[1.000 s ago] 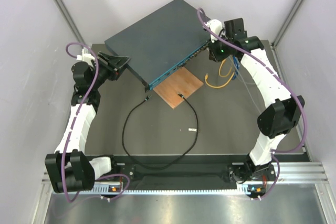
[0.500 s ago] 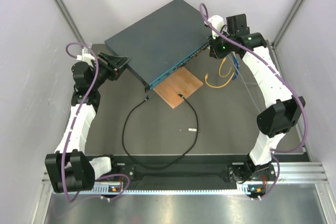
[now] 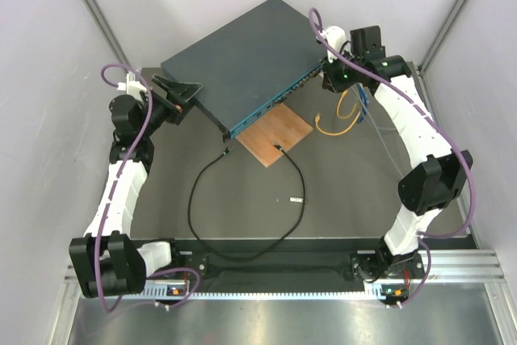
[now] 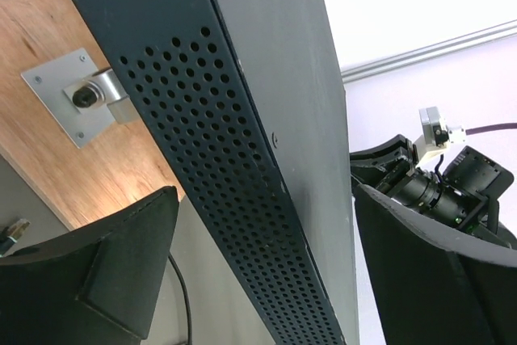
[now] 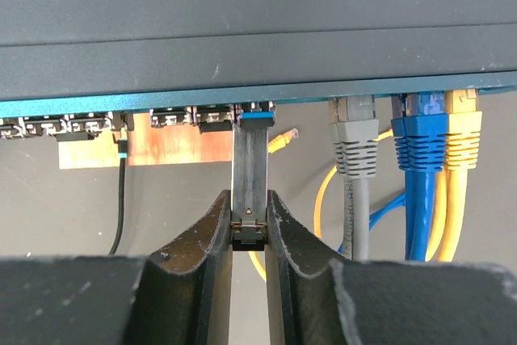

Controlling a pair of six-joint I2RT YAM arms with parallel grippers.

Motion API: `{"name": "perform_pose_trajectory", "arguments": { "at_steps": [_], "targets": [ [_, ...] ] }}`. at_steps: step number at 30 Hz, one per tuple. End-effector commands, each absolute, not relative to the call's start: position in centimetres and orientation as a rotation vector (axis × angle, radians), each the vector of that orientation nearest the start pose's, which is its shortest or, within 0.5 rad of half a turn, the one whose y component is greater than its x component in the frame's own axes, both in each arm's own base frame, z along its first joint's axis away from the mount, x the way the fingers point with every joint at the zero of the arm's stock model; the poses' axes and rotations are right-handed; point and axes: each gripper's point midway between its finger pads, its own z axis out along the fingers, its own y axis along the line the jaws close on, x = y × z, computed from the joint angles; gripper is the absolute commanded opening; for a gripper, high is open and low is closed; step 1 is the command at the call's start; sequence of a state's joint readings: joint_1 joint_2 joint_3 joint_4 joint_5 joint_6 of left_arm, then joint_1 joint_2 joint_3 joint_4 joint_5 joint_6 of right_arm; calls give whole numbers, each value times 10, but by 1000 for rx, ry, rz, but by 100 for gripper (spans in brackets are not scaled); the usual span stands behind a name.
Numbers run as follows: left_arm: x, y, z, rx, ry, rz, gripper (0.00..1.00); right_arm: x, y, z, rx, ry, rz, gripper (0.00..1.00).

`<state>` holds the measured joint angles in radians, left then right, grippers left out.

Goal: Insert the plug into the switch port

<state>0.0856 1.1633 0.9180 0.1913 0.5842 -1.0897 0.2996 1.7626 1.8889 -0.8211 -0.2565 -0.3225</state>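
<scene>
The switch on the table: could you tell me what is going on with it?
The right gripper is shut on a slim silver plug, whose blue end sits at a port in the front row of the switch, beside cables already plugged in. The left gripper is open astride the switch's perforated side.

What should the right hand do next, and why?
Probably push straight forward a little. The right hand is shut on the grey plug, whose blue end sits at the mouth of a switch port, with most of its body outside.
</scene>
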Motion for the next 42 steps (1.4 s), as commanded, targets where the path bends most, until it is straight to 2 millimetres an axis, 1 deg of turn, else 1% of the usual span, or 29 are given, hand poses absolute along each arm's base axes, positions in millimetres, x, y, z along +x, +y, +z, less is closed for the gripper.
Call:
{"name": "perform_pose_trajectory", "arguments": {
  "at_steps": [1,3,7,9,12,14,15,16,17,18,19,20,21,22,23,24,25,26,27,28,29,30,33,34,36,37,39,40,42],
  "targets": [
    [368,-89,370,-436,1562,-1206,96,437,173,314,-819,1952,307,0],
    [365,-86,369,-453,1568,-1195,99,435,169,312,-811,1964,300,0],
    [358,-73,365,-505,1576,-1139,99,430,156,311,-794,1981,270,0],
    [357,-59,359,-557,1574,-1081,99,428,150,309,-784,1995,256,0],
    [347,-44,361,-593,1545,-1012,99,419,140,310,-776,1998,246,0],
    [338,-42,373,-550,1519,-988,99,411,138,314,-803,1982,256,0],
    [335,-43,381,-521,1504,-986,98,401,136,319,-814,1969,268,0],
    [330,-47,403,-446,1455,-989,97,394,138,323,-850,1944,294,0],
    [323,-56,414,-369,1449,-1020,91,386,140,327,-878,1922,315,0],
    [318,-64,426,-300,1436,-1052,87,370,145,335,-918,1882,372,0],
    [313,-72,452,-218,1383,-1097,83,362,149,341,-951,1845,396,0],
    [308,-80,463,-165,1374,-1140,79,351,154,345,-984,1814,433,0],
    [297,-96,467,-66,1398,-1210,75,332,164,357,-1027,1747,511,0],
    [297,-104,480,-4,1392,-1234,74,324,169,364,-1041,1711,550,0],
    [289,-123,483,71,1404,-1276,72,316,174,369,-1056,1680,592,0],
    [287,-133,484,115,1417,-1293,71,300,185,379,-1085,1633,659,0],
    [283,-141,495,185,1393,-1260,71,296,191,383,-1094,1612,681,0],
    [278,-156,495,228,1406,-1291,71,289,197,387,-1109,1593,700,0],
    [274,-168,492,257,1431,-1323,71,279,210,391,-1145,1561,724,0],
    [275,-180,491,281,1453,-1353,71,273,217,393,-1159,1547,740,0],
    [277,-185,488,276,1474,-1373,71,270,224,396,-1171,1523,745,0],
    [283,-192,478,263,1518,-1398,71,260,237,396,-1201,1502,764,0],
    [281,-218,468,272,1572,-1471,71,253,258,394,-1250,1487,782,0],
    [277,-234,462,306,1597,-1507,71,252,262,394,-1258,1483,788,0],
    [274,-248,455,328,1626,-1539,71,250,270,394,-1280,1472,795,0],
    [270,-262,447,344,1659,-1572,71,249,272,395,-1286,1470,792,0],
    [270,-274,436,350,1694,-1595,70,248,278,397,-1302,1458,803,0],
    [265,-283,432,361,1713,-1623,70,249,280,397,-1305,1456,803,0],
    [264,-292,426,373,1729,-1641,67,248,284,397,-1318,1452,808,0]
  ]
}}
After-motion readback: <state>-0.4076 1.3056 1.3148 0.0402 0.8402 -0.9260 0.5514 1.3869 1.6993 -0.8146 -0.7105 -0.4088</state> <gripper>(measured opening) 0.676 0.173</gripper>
